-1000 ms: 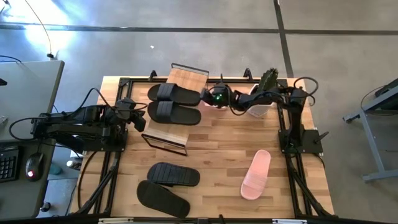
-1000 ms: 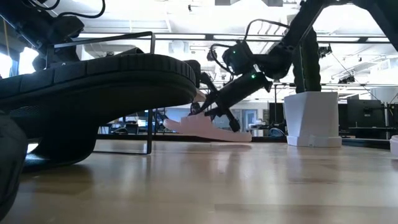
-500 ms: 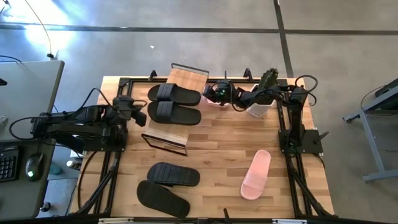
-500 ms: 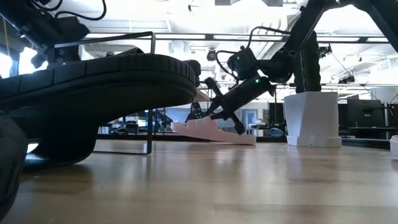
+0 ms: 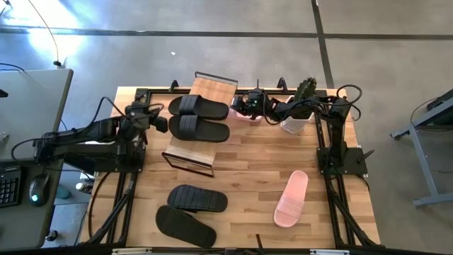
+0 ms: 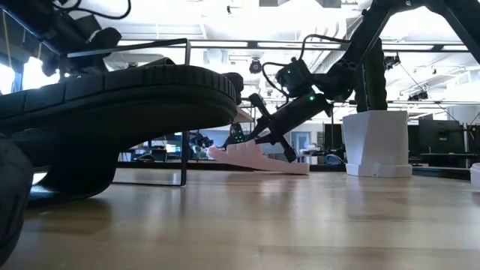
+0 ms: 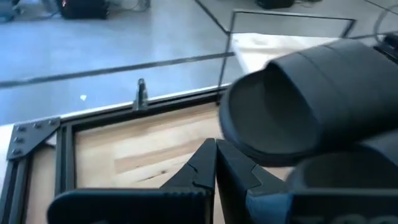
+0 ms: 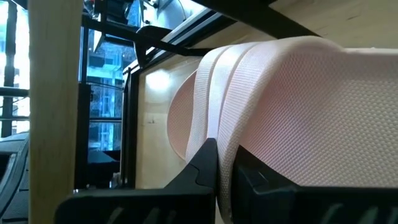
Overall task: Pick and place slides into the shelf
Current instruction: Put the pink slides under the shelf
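Lowered pink slide (image 6: 259, 159) now rests beside shelf (image 5: 205, 91) edge.

- Beside the shelf (image 5: 202, 124), the pink slide (image 5: 243, 113) is almost wholly hidden under the right pincer (image 5: 244, 106).
- A black slide (image 6: 112, 112) blocks the low view's shelf side.

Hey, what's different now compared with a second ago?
The right hand, shut on the pink slide, shifted only slightly, keeping the slide beside the shelf. The left hand, shut and empty, moved up toward the black slides on the shelf. The other pink slide and the two black slides on the table stayed put.
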